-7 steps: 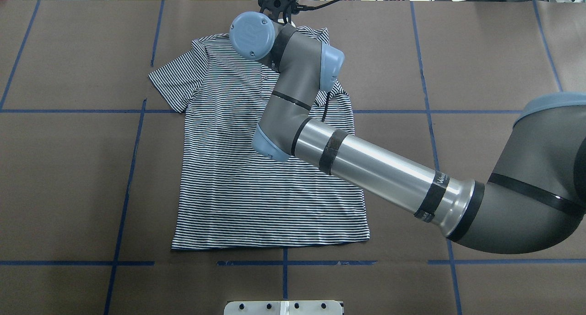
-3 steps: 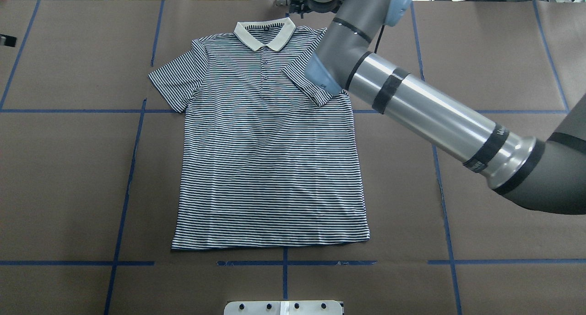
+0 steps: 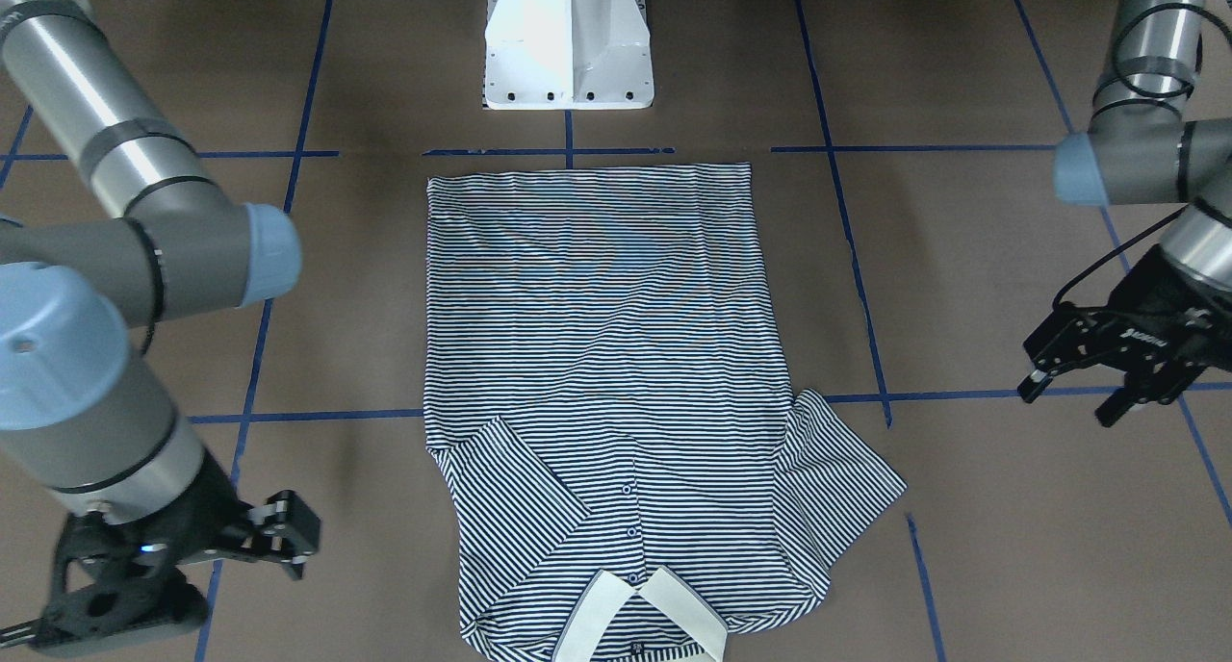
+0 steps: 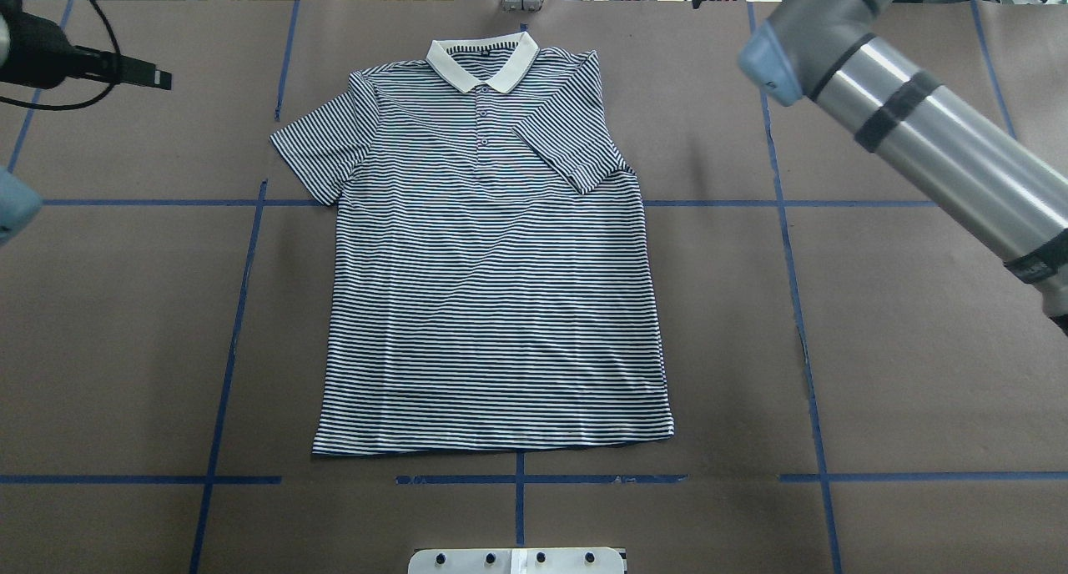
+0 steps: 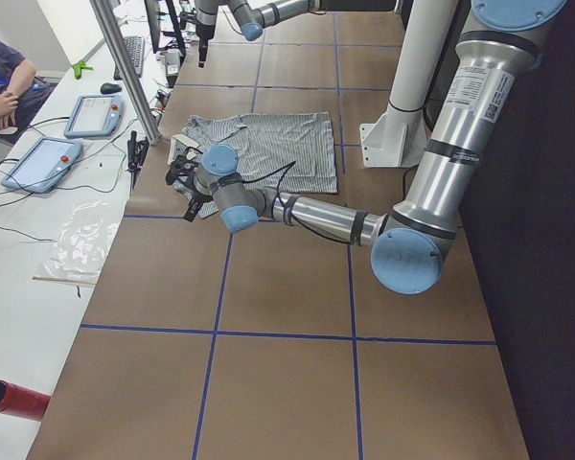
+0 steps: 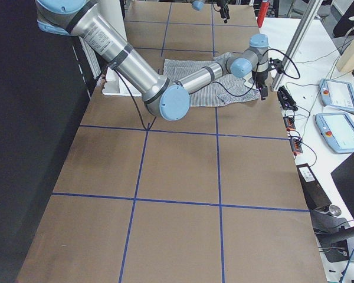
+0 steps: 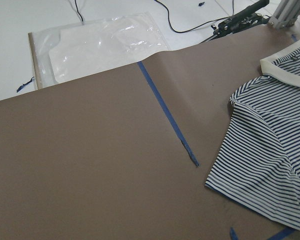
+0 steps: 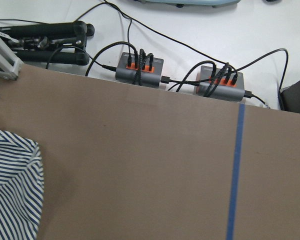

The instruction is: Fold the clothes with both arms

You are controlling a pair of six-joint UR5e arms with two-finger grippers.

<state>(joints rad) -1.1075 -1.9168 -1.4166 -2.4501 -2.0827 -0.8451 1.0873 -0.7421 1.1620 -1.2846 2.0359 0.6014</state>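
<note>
Shirt lies flat on the table, buttons up, collar at the far edge, one sleeve folded over the chest. Left gripper spread wide, empty, well off to the side; right gripper likewise spread, holding nothing

Blue tape crosses brown table; plastic sheet alongside

Silver-grey arms, light-blue joint caps
</note>
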